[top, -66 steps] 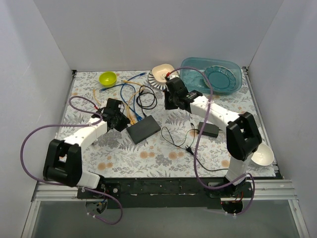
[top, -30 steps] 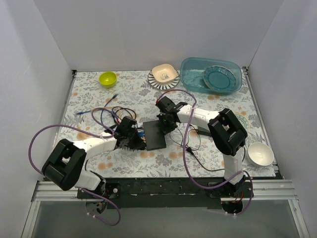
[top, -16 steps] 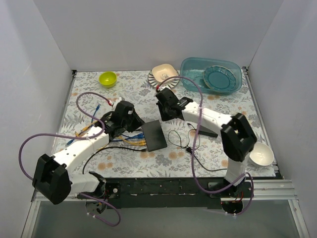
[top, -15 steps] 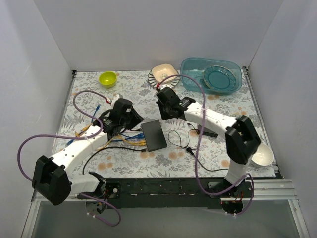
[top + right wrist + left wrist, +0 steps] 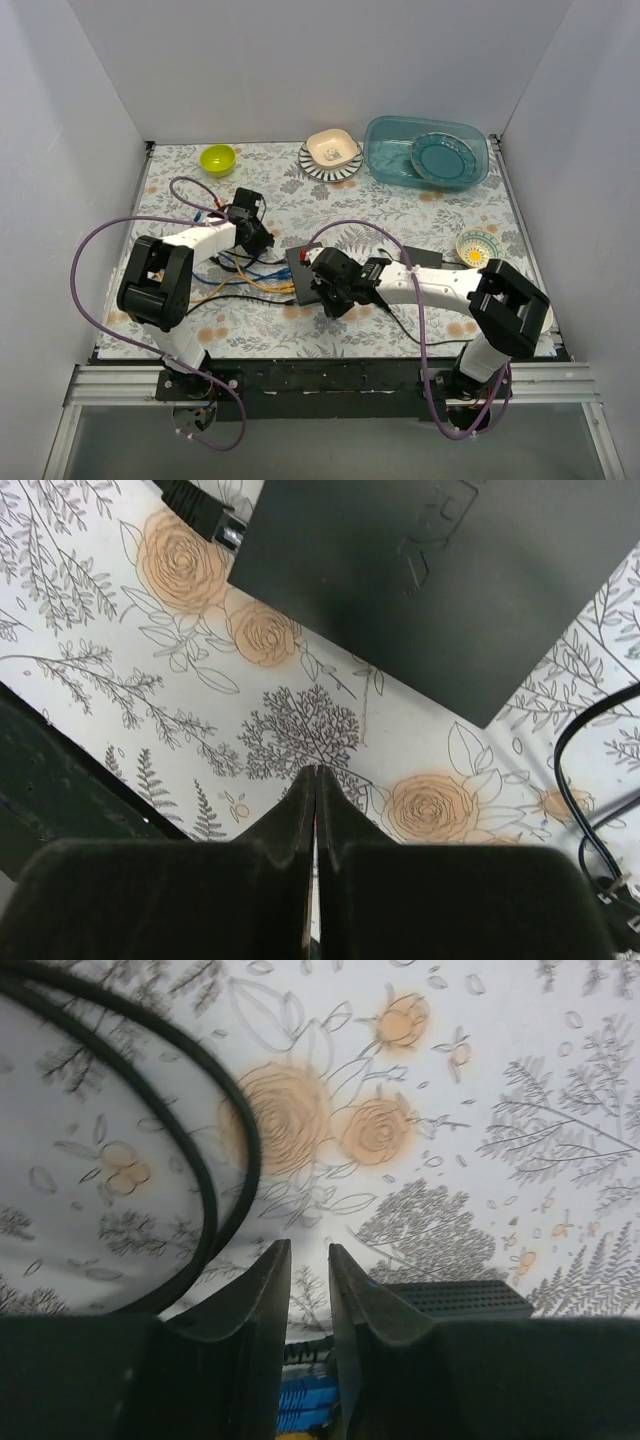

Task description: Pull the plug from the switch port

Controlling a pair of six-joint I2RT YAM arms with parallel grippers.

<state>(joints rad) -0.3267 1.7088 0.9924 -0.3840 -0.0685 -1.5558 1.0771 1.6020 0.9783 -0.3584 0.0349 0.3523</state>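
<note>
The switch lies flat on the floral tablecloth, just ahead of the right gripper. A strip of bare cloth shows between its near edge and the fingertips. That gripper's jaws are pressed together along a thin line and hold nothing. At the corner of the switch, ahead and to the left of the right gripper, a black plug with a metal tip meets the box; whether it sits in a port cannot be told. A black cable curves over the cloth to the right of these fingers.

From above, the right gripper hangs over the switch. Blue and yellow cables fan out on its left, toward the left gripper. The left gripper's jaws stand a narrow slit apart with nothing between the tips. A black cable loop lies ahead and to its left.

Farther out, beyond both grippers, stand a green bowl, a striped plate bearing a cream bowl, and a teal tub. A small patterned bowl sits beyond the right arm. Plain white walls close in the table on three sides.
</note>
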